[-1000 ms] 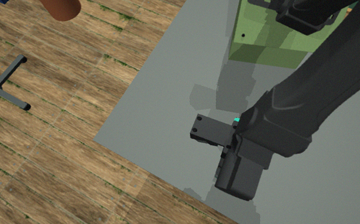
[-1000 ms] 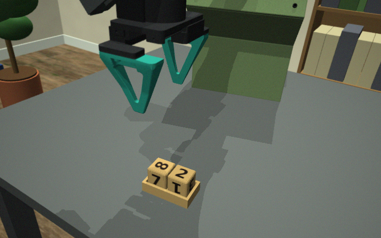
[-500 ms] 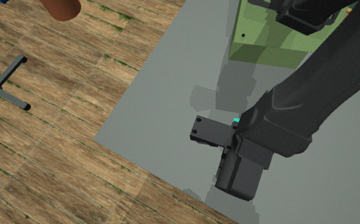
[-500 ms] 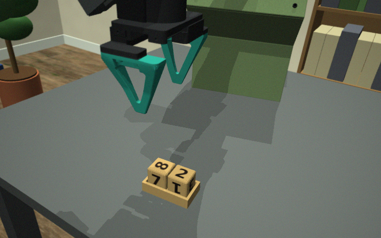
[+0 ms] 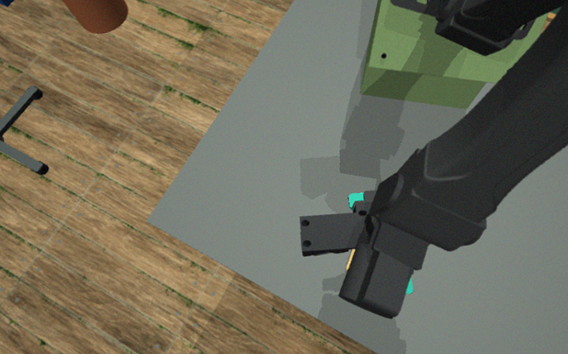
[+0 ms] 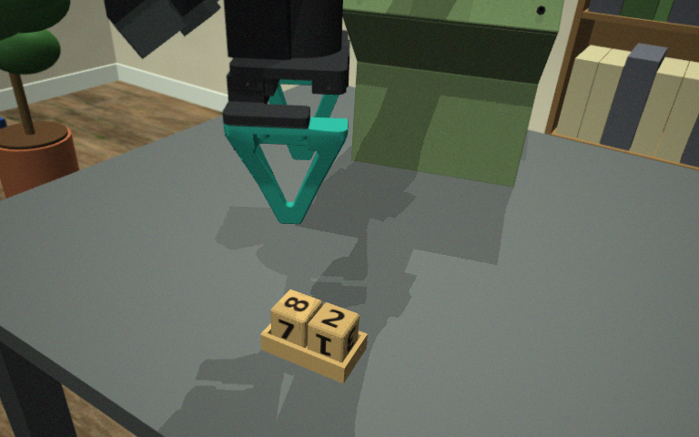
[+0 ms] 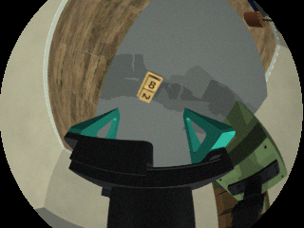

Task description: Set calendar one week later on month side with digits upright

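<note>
A: Where is the calendar sitting?

B: On the grey counter [image 6: 541,309], near its front edge in the exterior view. The wooden tray [image 6: 308,355] lies flat, with 2 cubes standing side by side in it, touching each other.

A: What do the cubes show?

B: The left cube [image 6: 293,317] has an 8 on top, lying sideways, and a 7 on the face toward the exterior camera. The right cube [image 6: 334,330] has a 2 on top and a 1 on that same near face, and the 1 is upside down. I cannot see any month name from here.

A: And the gripper?

B: The gripper [image 6: 288,206] hangs above the counter, well apart from the tray and farther back, toward the green box [image 6: 443,123]. Its teal fingers are spread fully, with nothing between them. In the wrist view the tray [image 7: 150,87] appears small, between and beyond the 2 fingers.

A: Does the top view help?

B: Little. The dark arm [image 5: 526,136] covers the calendar almost entirely; only a thin sliver of tan wood shows beside the gripper body.

A: Anything else around?

B: A potted plant [image 6: 30,128] on the floor at left and a bookshelf [image 6: 633,97] behind the counter at right.
</note>
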Controlling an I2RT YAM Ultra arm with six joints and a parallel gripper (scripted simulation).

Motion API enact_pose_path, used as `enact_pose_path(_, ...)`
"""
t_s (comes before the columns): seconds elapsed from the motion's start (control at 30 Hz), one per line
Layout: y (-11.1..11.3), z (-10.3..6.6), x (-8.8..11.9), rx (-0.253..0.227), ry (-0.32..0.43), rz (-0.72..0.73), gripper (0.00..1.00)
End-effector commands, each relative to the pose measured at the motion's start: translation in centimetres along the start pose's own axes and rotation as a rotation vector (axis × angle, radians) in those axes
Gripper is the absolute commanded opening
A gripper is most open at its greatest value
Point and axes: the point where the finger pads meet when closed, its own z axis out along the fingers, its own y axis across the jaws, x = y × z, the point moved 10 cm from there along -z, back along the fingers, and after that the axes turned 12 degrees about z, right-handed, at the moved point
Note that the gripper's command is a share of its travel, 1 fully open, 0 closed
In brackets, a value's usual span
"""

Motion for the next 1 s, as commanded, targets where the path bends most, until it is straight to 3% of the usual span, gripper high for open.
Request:
enact_pose_path(0.0, 0.2, 0.0, -0.1, -0.008, -0.011, -0.166, 1.00)
enact_pose_path(0.97, 0.2, 1.9, -0.1, -0.002, -0.016, -1.170, 1.00)
